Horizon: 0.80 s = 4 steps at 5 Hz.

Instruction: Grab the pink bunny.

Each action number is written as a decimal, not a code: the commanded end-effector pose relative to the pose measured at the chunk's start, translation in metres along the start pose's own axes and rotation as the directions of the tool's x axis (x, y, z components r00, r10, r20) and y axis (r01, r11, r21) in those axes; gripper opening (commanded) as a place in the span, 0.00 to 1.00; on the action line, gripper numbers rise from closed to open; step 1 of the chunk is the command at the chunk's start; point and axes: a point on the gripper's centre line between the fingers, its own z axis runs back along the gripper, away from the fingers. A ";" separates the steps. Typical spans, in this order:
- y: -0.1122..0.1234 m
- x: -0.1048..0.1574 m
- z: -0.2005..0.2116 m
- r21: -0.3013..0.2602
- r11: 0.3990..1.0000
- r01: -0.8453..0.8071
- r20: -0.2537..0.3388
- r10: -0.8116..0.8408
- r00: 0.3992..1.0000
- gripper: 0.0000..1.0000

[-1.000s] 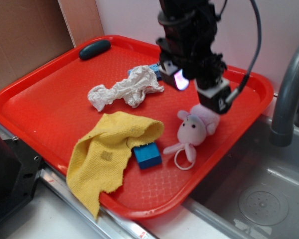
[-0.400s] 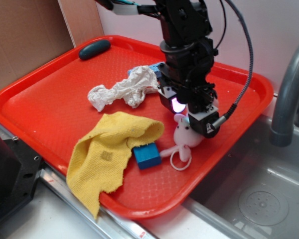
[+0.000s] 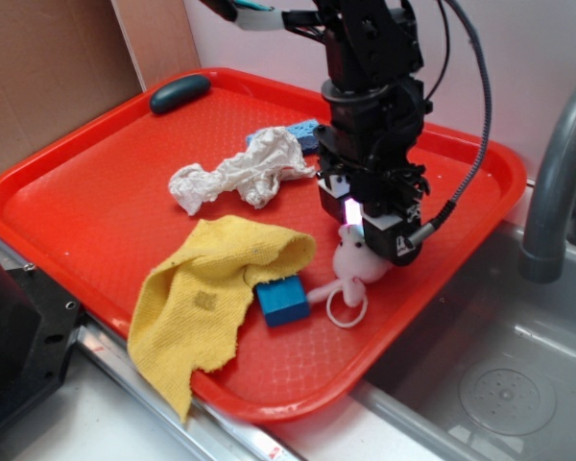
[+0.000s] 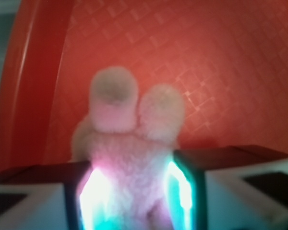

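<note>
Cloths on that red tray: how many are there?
2. A yellow cloth drapes over the tray's front edge, partly covering a blue block. A crumpled white cloth lies mid-tray. The arm may hide more.

Pale pink bunny; red diamond-textured tray; yellow cloth.

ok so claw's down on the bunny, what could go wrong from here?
1. The claw straddles the pink bunny with its fingers flanking the body; the plush is soft, so a light close may let it slip out on lift.
2. The white ring loop lies on the red tray close to the blue block and could snag or drag it.
3. The yellow cloth lies draped over that block, so it may shift too.
</note>
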 end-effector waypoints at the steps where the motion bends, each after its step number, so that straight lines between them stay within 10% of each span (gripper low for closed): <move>1: 0.049 -0.001 0.076 0.058 0.984 -0.166 0.139 0.157 0.978 0.00; 3: 0.110 -0.048 0.160 -0.001 0.908 -0.419 0.230 0.408 0.884 0.00; 4: 0.092 -0.049 0.147 -0.014 0.911 -0.413 0.204 0.407 0.891 1.00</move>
